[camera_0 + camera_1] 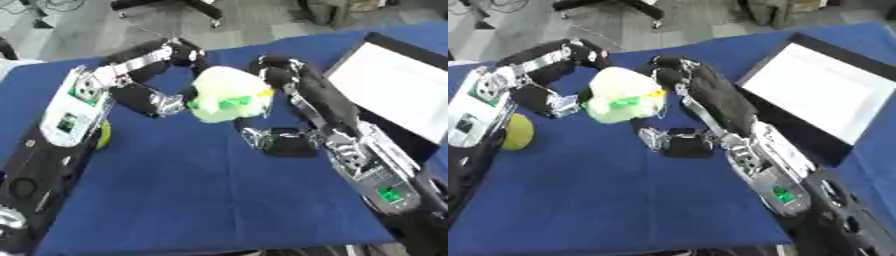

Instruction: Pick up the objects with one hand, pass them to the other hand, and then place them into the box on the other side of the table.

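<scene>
Left eye view: pale green-white soft object [229, 95] held mid-table above blue cloth [201, 190], between my hands. My left hand [162, 97] curled on its left side; my right hand [278, 75] curled over its right. Handover midway, I judge. Box [820, 90] far right, open room between. Yellow ball [516, 131] near left.

Pale green-white object [623, 97] blurred, kind unclear. Left robot hand [566, 102] and right robot hand [677, 82] partly hidden behind it, grip unclear. Yellow-green ball [516, 131] half behind left forearm. White-lined box [820, 87] cut by right edge.
</scene>
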`<action>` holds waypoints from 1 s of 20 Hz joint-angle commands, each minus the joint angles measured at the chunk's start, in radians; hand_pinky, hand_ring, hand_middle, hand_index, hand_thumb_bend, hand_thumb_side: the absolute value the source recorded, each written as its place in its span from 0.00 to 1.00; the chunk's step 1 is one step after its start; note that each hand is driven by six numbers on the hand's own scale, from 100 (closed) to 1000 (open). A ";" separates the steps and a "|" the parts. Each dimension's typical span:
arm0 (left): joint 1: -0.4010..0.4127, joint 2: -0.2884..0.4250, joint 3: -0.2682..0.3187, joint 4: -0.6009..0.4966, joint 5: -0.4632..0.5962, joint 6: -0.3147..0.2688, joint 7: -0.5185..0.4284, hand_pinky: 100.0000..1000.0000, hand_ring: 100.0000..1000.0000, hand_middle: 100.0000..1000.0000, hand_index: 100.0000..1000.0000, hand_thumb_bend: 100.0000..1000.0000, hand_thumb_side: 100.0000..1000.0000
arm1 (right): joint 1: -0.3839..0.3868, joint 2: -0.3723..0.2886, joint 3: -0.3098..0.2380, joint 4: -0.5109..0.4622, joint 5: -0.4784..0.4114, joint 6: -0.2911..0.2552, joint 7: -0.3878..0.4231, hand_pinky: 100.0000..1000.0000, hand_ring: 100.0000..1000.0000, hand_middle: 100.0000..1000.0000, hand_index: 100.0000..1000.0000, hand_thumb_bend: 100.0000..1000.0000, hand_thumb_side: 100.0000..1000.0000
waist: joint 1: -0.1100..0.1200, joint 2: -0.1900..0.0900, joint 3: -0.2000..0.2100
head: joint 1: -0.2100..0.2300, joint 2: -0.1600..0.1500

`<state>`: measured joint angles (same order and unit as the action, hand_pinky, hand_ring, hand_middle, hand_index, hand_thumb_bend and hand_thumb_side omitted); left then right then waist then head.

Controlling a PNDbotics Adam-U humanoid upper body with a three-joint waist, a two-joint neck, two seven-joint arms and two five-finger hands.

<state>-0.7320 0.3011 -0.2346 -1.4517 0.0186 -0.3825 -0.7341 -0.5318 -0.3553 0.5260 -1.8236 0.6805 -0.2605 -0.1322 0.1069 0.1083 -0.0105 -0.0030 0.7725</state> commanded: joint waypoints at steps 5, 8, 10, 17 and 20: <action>-0.011 0.035 0.020 -0.003 0.007 -0.090 -0.109 0.64 0.45 0.50 0.65 0.00 0.52 | -0.006 0.007 -0.011 -0.001 -0.016 0.001 -0.024 0.65 0.67 0.56 0.23 0.00 0.24 | -0.004 -0.008 -0.001 | -0.004 -0.003; -0.008 0.035 0.021 0.000 0.005 -0.092 -0.114 0.64 0.46 0.50 0.66 0.00 0.53 | -0.001 0.010 -0.016 0.001 -0.018 0.002 -0.031 0.65 0.68 0.56 0.23 0.00 0.25 | -0.004 -0.008 -0.003 | -0.003 -0.003; -0.006 0.036 0.023 0.001 0.005 -0.093 -0.117 0.64 0.46 0.51 0.66 0.00 0.53 | 0.003 0.014 -0.020 0.003 -0.020 0.003 -0.037 0.65 0.68 0.56 0.23 0.00 0.27 | -0.004 -0.008 -0.004 | -0.003 -0.003; 0.010 0.051 0.052 0.002 0.009 -0.088 -0.096 0.64 0.46 0.51 0.66 0.00 0.52 | 0.041 0.034 -0.077 0.010 -0.008 0.017 -0.090 0.65 0.69 0.56 0.23 0.00 0.33 | -0.003 -0.007 -0.012 | -0.001 -0.003; 0.028 0.070 0.082 -0.004 0.019 -0.080 -0.064 0.64 0.45 0.50 0.65 0.00 0.50 | 0.064 0.020 -0.139 0.008 0.003 0.048 -0.133 0.65 0.69 0.56 0.23 0.00 0.35 | -0.002 -0.008 -0.017 | -0.004 -0.003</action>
<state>-0.6915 0.3376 -0.1747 -1.4398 0.0273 -0.3842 -0.7324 -0.4575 -0.3227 0.4167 -1.8050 0.6762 -0.2215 -0.2465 0.1082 0.1120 -0.0291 -0.0045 0.7725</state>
